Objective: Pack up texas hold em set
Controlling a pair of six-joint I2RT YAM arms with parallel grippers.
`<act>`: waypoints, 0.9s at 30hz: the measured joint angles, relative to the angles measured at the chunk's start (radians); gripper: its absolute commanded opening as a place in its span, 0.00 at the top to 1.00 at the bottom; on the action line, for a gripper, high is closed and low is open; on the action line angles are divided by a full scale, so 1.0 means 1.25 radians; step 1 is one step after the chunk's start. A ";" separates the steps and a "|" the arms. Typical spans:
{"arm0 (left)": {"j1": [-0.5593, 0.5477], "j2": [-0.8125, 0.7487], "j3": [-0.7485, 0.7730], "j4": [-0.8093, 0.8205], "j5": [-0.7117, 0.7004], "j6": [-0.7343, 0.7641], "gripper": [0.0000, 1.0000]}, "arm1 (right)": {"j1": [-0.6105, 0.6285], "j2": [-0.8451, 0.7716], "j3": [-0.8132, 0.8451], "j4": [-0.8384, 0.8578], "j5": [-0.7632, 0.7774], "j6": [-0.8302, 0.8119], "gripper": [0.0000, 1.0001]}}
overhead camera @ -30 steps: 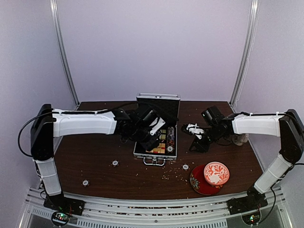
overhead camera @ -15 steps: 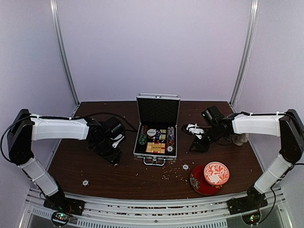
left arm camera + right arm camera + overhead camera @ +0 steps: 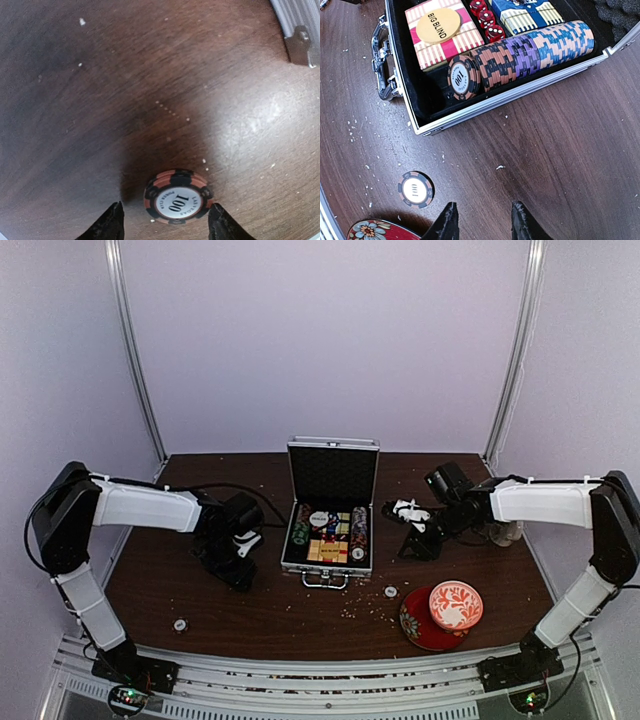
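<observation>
Most of the set already sits inside the small silver aluminium briefcase (image 3: 333, 475), which stands open in the middle of the dark brown wooden table (image 3: 300, 615) with its black-lined lid upright. From above, two small round poker chips lie outside it. The front-left chip (image 3: 180, 624) is well apart from the case. The front-right chip (image 3: 390, 591) is near the case's front corner, beside the red-and-white patterned bowl (image 3: 456, 604). The left gripper (image 3: 236, 570) hangs low over the table just left of the case, and the right gripper (image 3: 415, 545) is just right of it.

On the left wrist camera, an orange-and-black chip with a white centre marked 100 (image 3: 176, 202) lies flat on the wood. The two black fingers (image 3: 112, 225) stand apart on either side and do not touch it, so this gripper is open and holds nothing.

On the right wrist camera, the case shows a red-and-cream striped card box (image 3: 445, 47) with a yellow "BIG BLIND" disc (image 3: 438, 26) on it. Beside it are small red dice (image 3: 486, 20) and a long row of chips on edge (image 3: 525, 52). The front-right chip lies on the table before the case. The right fingers are parted with only bare wood between them, so this gripper is also open and empty.

I judge the task well advanced but unfinished: the three loose chips must go in, then the lid must be closed.
</observation>
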 measured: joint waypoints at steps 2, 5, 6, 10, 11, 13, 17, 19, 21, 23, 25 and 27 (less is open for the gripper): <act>0.000 0.002 0.001 0.007 0.011 0.009 0.46 | 0.000 -0.002 0.000 0.000 0.000 0.000 0.62; 0.000 0.004 0.001 0.023 0.035 0.021 0.50 | 0.000 -0.003 0.000 0.000 0.000 -0.001 0.62; 0.000 0.005 0.001 0.026 0.046 0.024 0.51 | 0.000 -0.003 0.000 0.000 0.000 -0.001 0.62; -0.009 0.009 0.001 0.041 0.075 0.036 0.54 | 0.000 -0.003 0.000 0.000 0.000 -0.001 0.62; -0.013 0.010 0.001 0.042 0.085 0.038 0.55 | 0.000 -0.003 0.000 0.000 0.000 -0.001 0.62; -0.029 0.013 0.001 0.044 0.095 0.041 0.55 | 0.000 -0.003 0.000 0.000 0.000 -0.001 0.62; -0.081 0.021 0.013 0.042 0.119 0.041 0.56 | 0.000 -0.003 0.000 -0.001 0.000 -0.001 0.62; -0.124 0.041 0.037 0.041 0.131 0.038 0.57 | 0.000 -0.003 0.000 -0.001 0.000 -0.001 0.62; -0.161 0.063 0.064 0.042 0.143 0.032 0.57 | 0.000 -0.003 0.000 -0.001 0.000 -0.002 0.62; -0.198 0.089 0.097 0.043 0.154 0.025 0.57 | 0.000 -0.003 0.000 -0.001 0.000 -0.001 0.62; -0.223 0.110 0.125 0.050 0.168 0.020 0.54 | 0.000 -0.003 0.000 -0.001 -0.001 -0.002 0.62; -0.239 0.119 0.140 0.057 0.180 0.017 0.51 | 0.000 -0.003 0.000 -0.001 -0.001 -0.001 0.62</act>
